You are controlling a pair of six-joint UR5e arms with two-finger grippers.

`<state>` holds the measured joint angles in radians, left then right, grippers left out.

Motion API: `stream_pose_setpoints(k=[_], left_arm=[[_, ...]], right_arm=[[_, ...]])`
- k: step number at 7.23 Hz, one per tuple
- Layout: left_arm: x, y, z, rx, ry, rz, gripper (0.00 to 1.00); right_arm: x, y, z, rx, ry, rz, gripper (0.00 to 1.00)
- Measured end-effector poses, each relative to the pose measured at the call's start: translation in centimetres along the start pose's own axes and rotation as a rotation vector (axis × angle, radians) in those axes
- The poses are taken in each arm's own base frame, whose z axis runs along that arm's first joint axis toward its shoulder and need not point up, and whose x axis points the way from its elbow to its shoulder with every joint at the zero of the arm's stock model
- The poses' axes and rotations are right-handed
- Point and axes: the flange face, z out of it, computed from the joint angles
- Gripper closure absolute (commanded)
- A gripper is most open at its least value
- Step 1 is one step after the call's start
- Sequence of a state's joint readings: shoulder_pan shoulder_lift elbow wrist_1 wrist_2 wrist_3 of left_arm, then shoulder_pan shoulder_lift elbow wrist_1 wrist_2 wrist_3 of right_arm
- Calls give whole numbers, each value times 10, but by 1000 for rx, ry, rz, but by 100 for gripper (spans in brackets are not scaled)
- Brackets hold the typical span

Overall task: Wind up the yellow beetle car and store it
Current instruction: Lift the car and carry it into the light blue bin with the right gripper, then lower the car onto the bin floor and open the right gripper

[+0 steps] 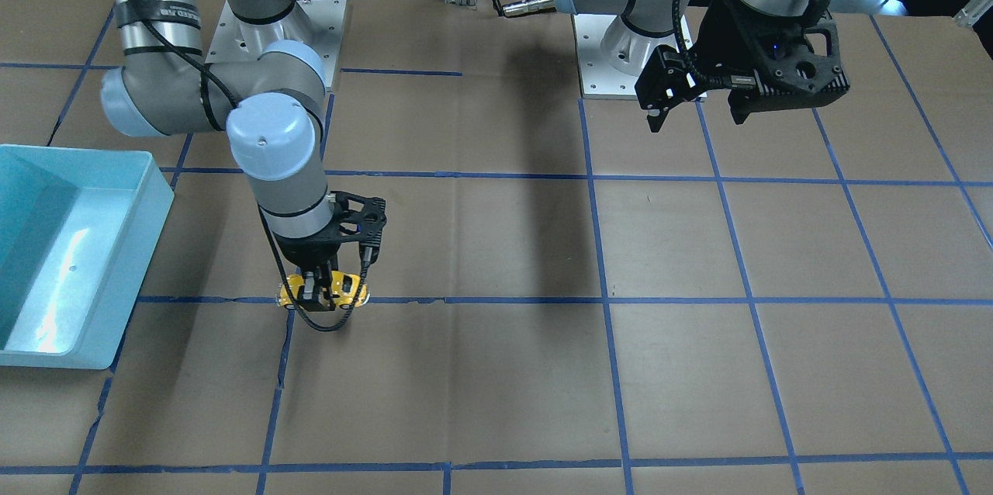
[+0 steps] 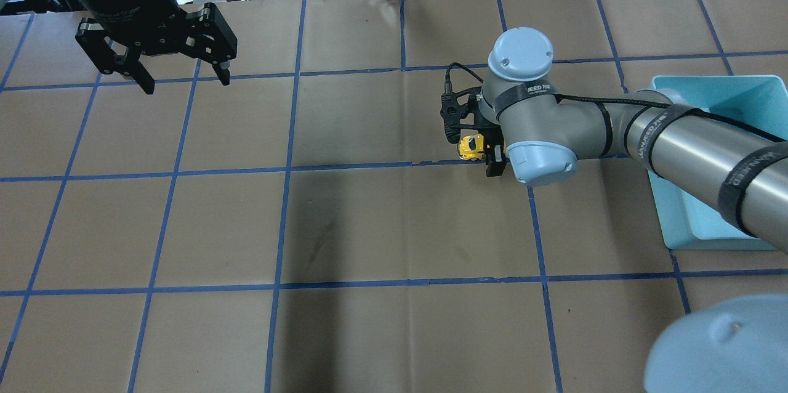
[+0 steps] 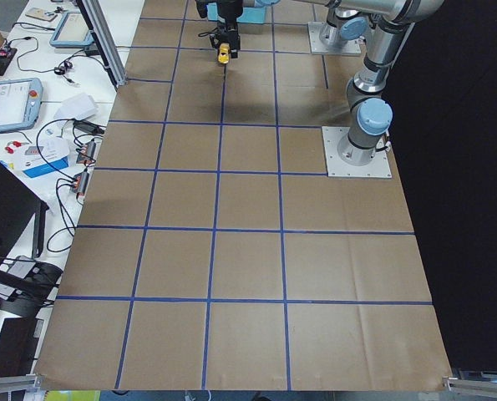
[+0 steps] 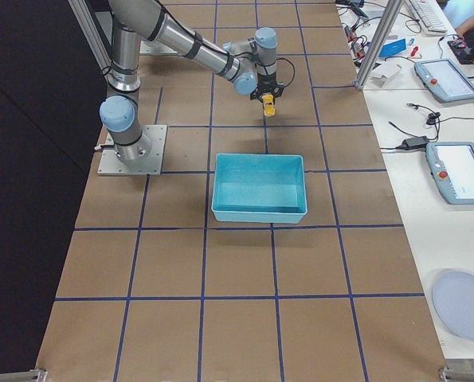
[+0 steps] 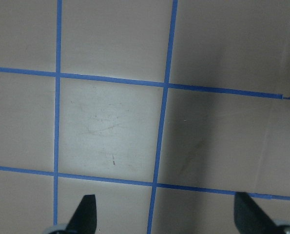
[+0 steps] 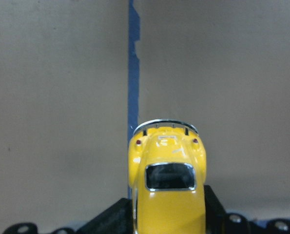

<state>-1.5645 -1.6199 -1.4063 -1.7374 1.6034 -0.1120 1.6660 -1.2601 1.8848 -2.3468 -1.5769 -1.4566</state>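
Right gripper (image 1: 322,290) jaws clamped on the sides of the yellow car (image 6: 168,209), low at a blue tape line (image 6: 133,73) on the table (image 1: 496,371); cannot tell if the wheels touch. Teal bin (image 1: 159,192) nearby. Left gripper (image 2: 186,83) jaws spread wide, holding nothing, raised well apart.

yellow beetle car (image 6: 168,200): near end cut off, right wrist view | overhead: partly under right arm (image 2: 542,134)
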Motion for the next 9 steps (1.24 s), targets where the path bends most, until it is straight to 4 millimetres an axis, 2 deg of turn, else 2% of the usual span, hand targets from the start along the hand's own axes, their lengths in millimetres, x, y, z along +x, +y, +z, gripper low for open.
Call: stream_pose_setpoints(k=[1, 3, 4, 6, 7, 8, 9], left_arm=[[0, -1, 1, -1, 0, 0, 0], [1, -4, 3, -5, 3, -8, 0], [4, -7, 6, -6, 17, -10, 0], [8, -5, 4, 20, 50, -2, 0], [7, -1, -4, 44, 58, -2, 0], [5, 0, -5, 49, 61, -6, 0], [4, -5, 2, 40, 59, -10, 0]], right_arm=[[12, 41, -31, -8, 21, 90, 93], [31, 132, -78, -29, 69, 261, 93], [32, 173, -94, -44, 91, 337, 93], [24, 266, -99, -74, 96, 555, 94], [11, 307, -91, -82, 80, 701, 93], [-5, 334, -77, -86, 56, 855, 93], [-19, 354, -65, -90, 33, 1024, 93]])
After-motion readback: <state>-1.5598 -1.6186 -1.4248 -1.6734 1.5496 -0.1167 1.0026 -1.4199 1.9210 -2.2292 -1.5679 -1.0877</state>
